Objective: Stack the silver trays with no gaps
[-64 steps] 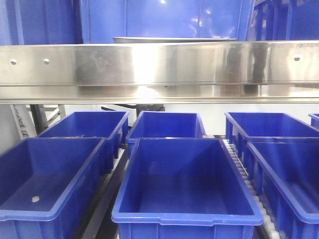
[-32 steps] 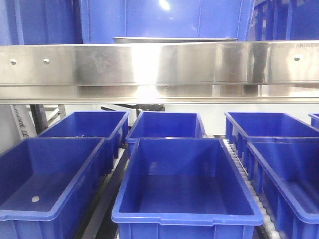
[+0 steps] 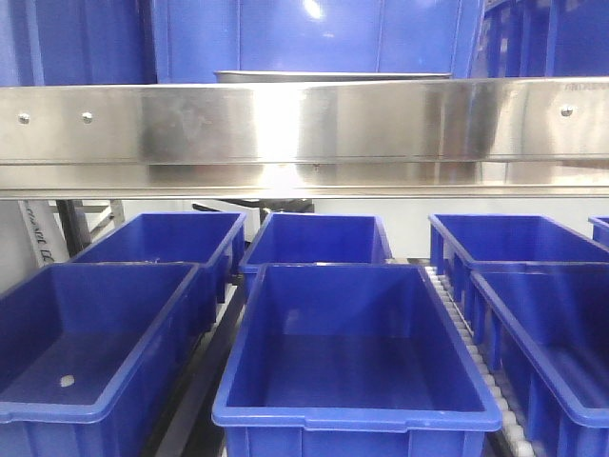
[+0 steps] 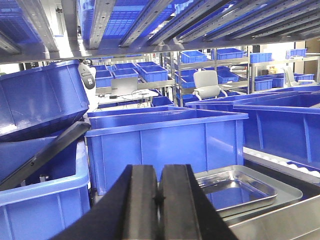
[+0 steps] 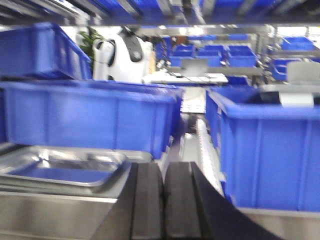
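Note:
Two silver trays lie one inside the other on the upper shelf; only their front rim point(image 3: 333, 75) shows above the rail in the front view. In the left wrist view the upper tray point(image 4: 239, 186) sits slightly askew in the lower tray point(image 4: 289, 194), right of my left gripper point(image 4: 159, 172). That gripper is shut on nothing and stays short of the trays. In the blurred right wrist view the same trays point(image 5: 62, 166) lie to the left of my right gripper point(image 5: 163, 170), which is also shut and empty.
A long riveted steel rail point(image 3: 304, 129) runs along the shelf front, in front of the trays. Deep blue bins point(image 4: 165, 142) stand behind and beside the trays point(image 5: 270, 150). Below the rail are several open blue bins point(image 3: 352, 343) on roller tracks.

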{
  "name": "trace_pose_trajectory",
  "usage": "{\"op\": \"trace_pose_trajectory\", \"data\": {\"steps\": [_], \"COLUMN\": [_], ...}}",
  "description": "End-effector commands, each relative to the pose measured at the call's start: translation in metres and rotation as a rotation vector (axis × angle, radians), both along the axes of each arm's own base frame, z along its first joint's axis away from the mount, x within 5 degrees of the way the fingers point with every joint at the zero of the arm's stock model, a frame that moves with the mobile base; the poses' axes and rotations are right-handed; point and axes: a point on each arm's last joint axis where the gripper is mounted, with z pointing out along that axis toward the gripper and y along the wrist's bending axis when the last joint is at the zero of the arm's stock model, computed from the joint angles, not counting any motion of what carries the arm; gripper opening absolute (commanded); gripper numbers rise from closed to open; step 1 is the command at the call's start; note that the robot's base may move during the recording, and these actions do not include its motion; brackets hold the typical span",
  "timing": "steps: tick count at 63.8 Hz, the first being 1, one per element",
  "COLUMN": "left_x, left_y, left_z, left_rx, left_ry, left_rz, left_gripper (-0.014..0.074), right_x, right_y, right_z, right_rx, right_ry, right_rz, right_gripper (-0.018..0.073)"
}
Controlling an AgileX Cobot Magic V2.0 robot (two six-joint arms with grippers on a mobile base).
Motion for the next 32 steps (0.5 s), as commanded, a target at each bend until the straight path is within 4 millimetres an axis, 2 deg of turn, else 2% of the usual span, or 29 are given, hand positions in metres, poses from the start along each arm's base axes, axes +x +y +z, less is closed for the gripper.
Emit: {"op": "trace_pose_trajectory", "data": {"steps": [1,7,22,32], "left_x": [-0.002,-0.002,-0.002,-0.002], "left_y": [0.000,0.000,0.000,0.000], "left_z": [0.002,0.002,0.002,0.002], "left_rx": [-0.018,-0.018,-0.018,-0.018], "left_ry": [-0.012,-0.012,-0.012,-0.012], "left_rz": [-0.014,-0.014,-0.014,-0.014], "left_gripper": [-0.0006,-0.0006,-0.0006,-0.0006], "right_x": [-0.002,-0.003,-0.003,-0.003], "right_y": [-0.002,-0.002,-0.003,-0.003], "right_z": [-0.012,-0.036,-0.099,-0.123], "right_rx": [-0.016,-0.015,-0.012,-0.011], "right_ry": [-0.058,-0.082,-0.007,0.018], "right_rz": [-0.025,-0.033,-0.036,-0.037], "right_gripper": [-0.0088,-0.0088,-0.0088,-0.0088]}}
